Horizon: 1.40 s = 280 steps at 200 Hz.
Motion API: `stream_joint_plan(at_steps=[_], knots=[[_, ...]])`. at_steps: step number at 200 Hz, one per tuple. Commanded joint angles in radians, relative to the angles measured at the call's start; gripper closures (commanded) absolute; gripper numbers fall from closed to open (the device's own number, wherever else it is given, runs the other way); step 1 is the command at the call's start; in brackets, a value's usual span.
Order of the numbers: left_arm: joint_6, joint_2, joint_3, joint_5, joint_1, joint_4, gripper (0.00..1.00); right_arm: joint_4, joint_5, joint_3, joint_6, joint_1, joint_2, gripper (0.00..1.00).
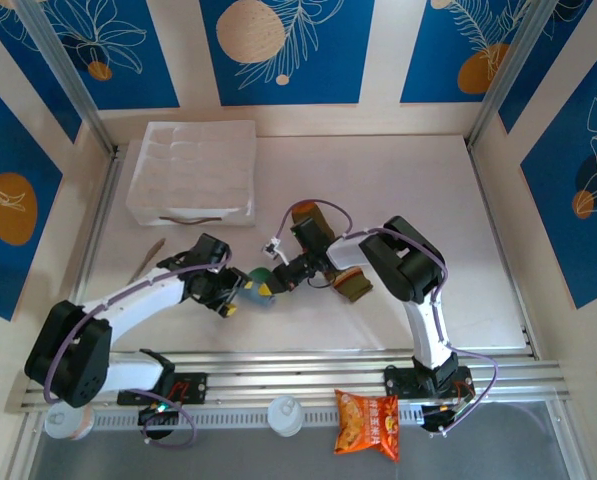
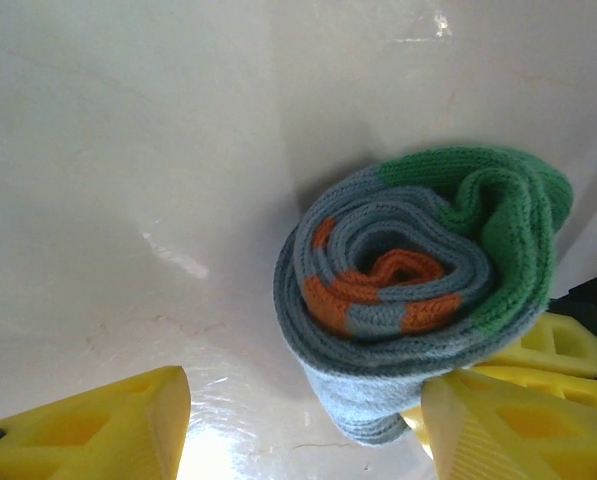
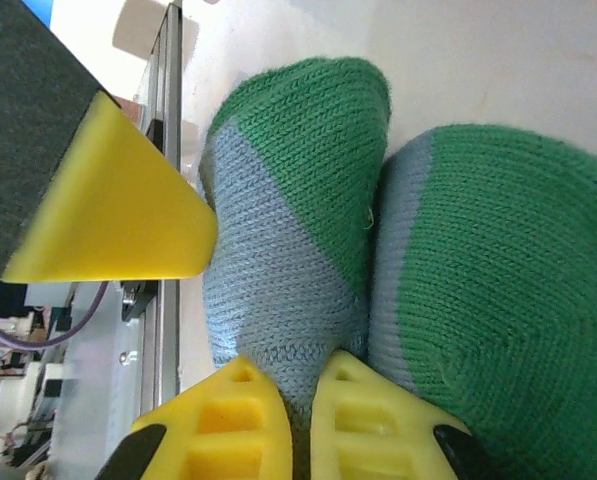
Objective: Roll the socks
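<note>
The grey sock [image 1: 261,283] lies on the surface [image 1: 398,180], rolled into a tight coil, toward the arm bases from the tray [image 1: 193,170] and just off its near right corner. In the left wrist view the grey sock [image 2: 418,290] shows its coil end-on: grey-blue layers wound round orange stripes, with the green heel wrapped over the top and right side.

The left pincer [image 1: 236,297] sits at the roll on the side nearer the tray's left edge. Its jaws stand apart in the left wrist view, where the left pincer [image 2: 306,405] has one finger [image 2: 88,430] clear of the fabric and the other [image 2: 518,420] against the roll's lower edge.

The right pincer [image 1: 281,281] meets the roll from the opposite side. The right wrist view shows the right pincer [image 3: 298,378] with its jaws drawn together, a fold of the grey sock [image 3: 278,260] nipped between them.

The olive sock [image 1: 353,284] lies further from the tray than the roll, out past the tray's right side, partly under the right arm. A packet [image 1: 368,422] lies far from the tray, beyond the base rails.
</note>
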Motion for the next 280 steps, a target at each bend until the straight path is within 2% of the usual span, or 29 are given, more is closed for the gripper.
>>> stream_joint_plan(at_steps=[1, 60, 79, 113, 129, 154, 200, 217, 244, 280], knots=[[-0.003, 0.042, 0.003, -0.007, -0.018, 0.031, 0.38, -0.368, 0.261, -0.07, -0.002, -0.004, 0.135, 1.0], [-0.021, 0.128, 0.025, -0.067, -0.055, 0.057, 0.32, -0.434, 0.297, 0.005, -0.012, 0.018, 0.135, 1.0], [-0.018, 0.165, 0.041, -0.086, -0.065, 0.019, 0.35, -0.444, 0.32, 0.021, -0.012, 0.03, 0.126, 1.0], [-0.042, 0.273, 0.042, -0.104, -0.071, -0.133, 0.55, -0.378, 0.416, -0.011, -0.068, 0.067, 0.025, 0.84], [-0.035, 0.296, 0.036, -0.131, -0.073, -0.187, 0.62, -0.307, 0.479, -0.057, -0.138, 0.105, -0.077, 0.76], [-0.044, 0.297, 0.008, -0.15, -0.073, -0.2, 0.7, -0.238, 0.521, -0.104, -0.244, 0.147, -0.219, 0.71], [-0.04, 0.326, 0.032, -0.154, -0.071, -0.227, 0.72, -0.053, 0.726, -0.267, -0.408, 0.231, -0.472, 0.55], [-0.034, 0.326, 0.047, -0.159, -0.071, -0.24, 0.72, -0.047, 0.816, -0.303, -0.465, 0.271, -0.53, 0.52], [-0.028, 0.337, 0.061, -0.147, -0.07, -0.252, 0.72, -0.036, 0.902, -0.325, -0.53, 0.335, -0.56, 0.47], [-0.018, 0.348, 0.073, -0.135, -0.065, -0.256, 0.73, -0.013, 1.001, -0.276, -0.576, 0.39, -0.505, 0.46]])
